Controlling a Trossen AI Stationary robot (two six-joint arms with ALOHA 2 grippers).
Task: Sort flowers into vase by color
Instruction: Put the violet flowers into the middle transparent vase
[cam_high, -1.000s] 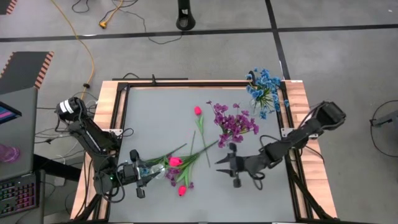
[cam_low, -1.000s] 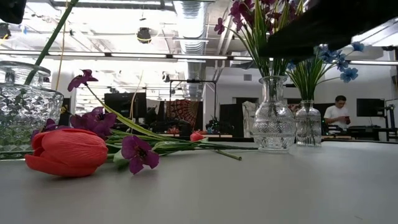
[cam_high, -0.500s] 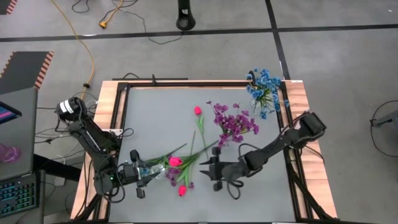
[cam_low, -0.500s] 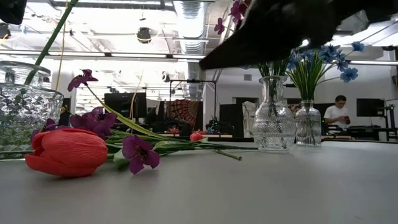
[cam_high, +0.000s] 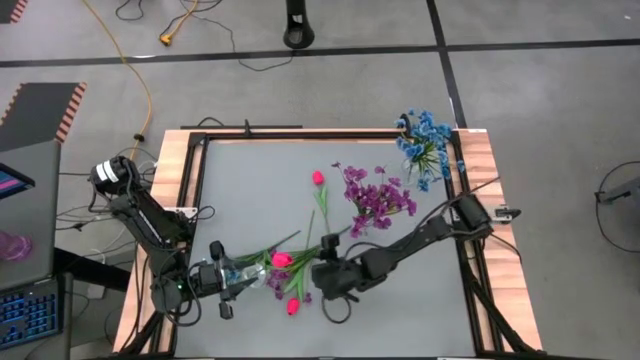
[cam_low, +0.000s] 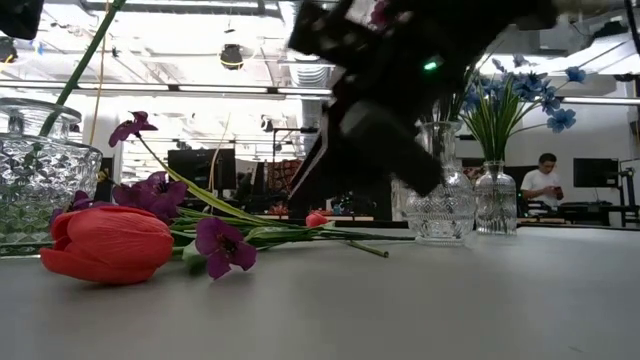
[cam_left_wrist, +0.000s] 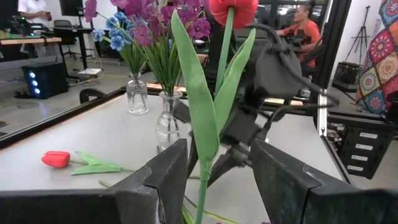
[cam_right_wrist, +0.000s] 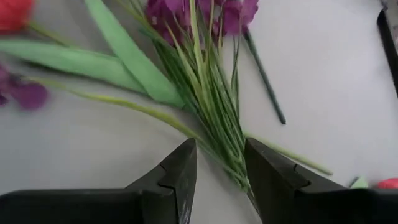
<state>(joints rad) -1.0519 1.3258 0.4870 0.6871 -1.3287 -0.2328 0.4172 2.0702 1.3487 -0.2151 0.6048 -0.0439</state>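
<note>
Loose flowers lie in a heap on the table: a purple sprig with grass-like leaves (cam_right_wrist: 205, 81), a red tulip (cam_high: 293, 305) (cam_low: 105, 245), and one more tulip (cam_high: 318, 178) farther off. My right gripper (cam_high: 325, 278) (cam_right_wrist: 221, 146) is open and points down, its fingers on either side of the purple sprig's narrow green base (cam_right_wrist: 233, 158). My left gripper (cam_high: 228, 285) (cam_left_wrist: 219, 146) is open at the near left, beside a glass vase (cam_low: 35, 185). A red tulip's stem (cam_left_wrist: 208, 155) stands upright between its fingers; whether they touch it I cannot tell.
Two glass vases stand toward the far right: one with purple flowers (cam_high: 378, 195) (cam_low: 440, 190), one with blue flowers (cam_high: 425, 140) (cam_low: 495, 195). A raised frame (cam_high: 195, 180) borders the table. People sit in the room beyond.
My right arm has reached toward the table's left, from near the purple vase over to the flower heap, and has come down over the purple sprig's stems. It now fills the upper part of the low view. The flowers and my left arm have kept still.
</note>
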